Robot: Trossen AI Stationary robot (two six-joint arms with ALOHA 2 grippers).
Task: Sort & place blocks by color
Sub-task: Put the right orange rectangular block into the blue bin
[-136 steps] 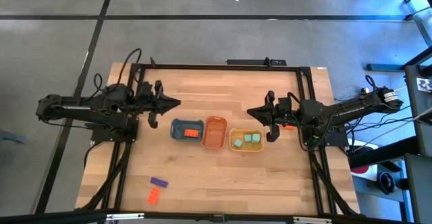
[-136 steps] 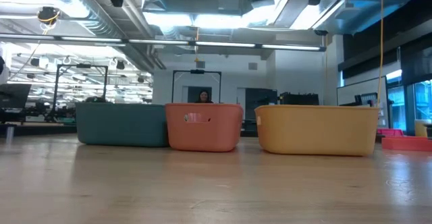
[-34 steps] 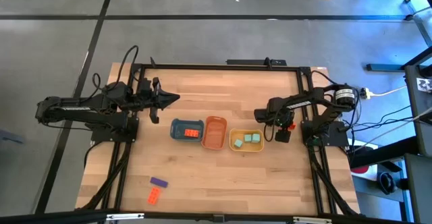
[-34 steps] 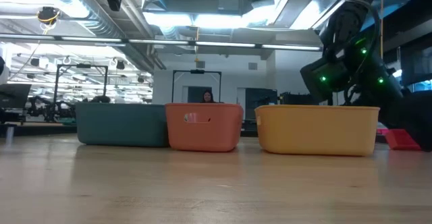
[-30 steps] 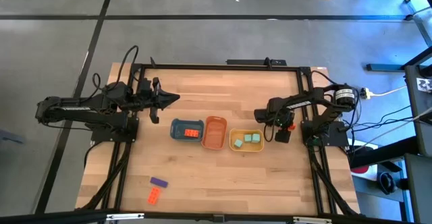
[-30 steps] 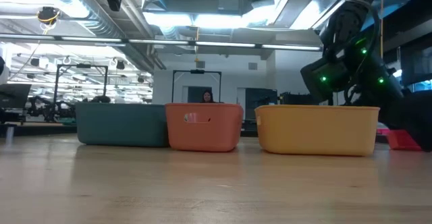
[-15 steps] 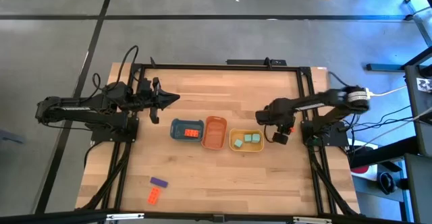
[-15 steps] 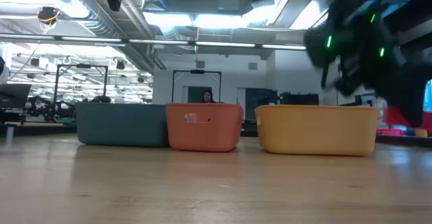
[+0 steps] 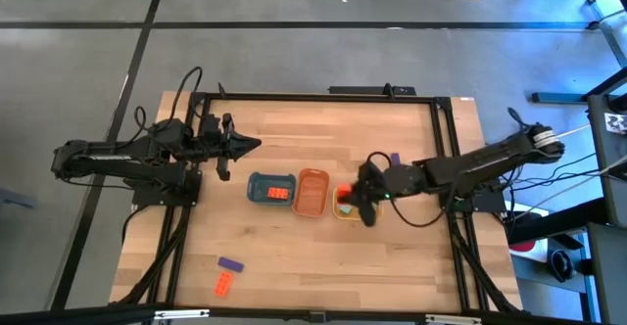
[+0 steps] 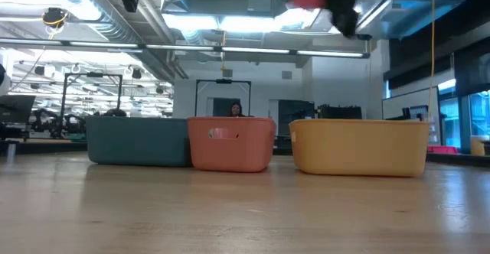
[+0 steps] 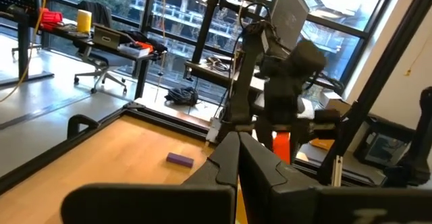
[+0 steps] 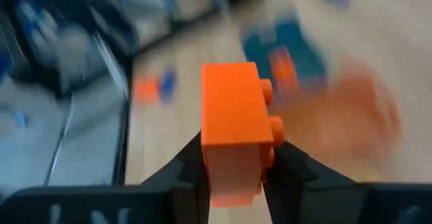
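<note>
Orange block (image 12: pixel 234 126) upright, long axis vertical, studs sideways, clamped in right gripper (image 12: pixel 233 177) jaws

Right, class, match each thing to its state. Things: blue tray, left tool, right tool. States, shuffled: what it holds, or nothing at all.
Things:
1. blue tray
2. left tool
3. right tool

States:
a. shut on an orange-red block, raised above the trays
b. shut, holding nothing, at the table's left side
c. has a loose orange-red block lying inside it

Pairs: 1-c, 2-b, 3-a
</note>
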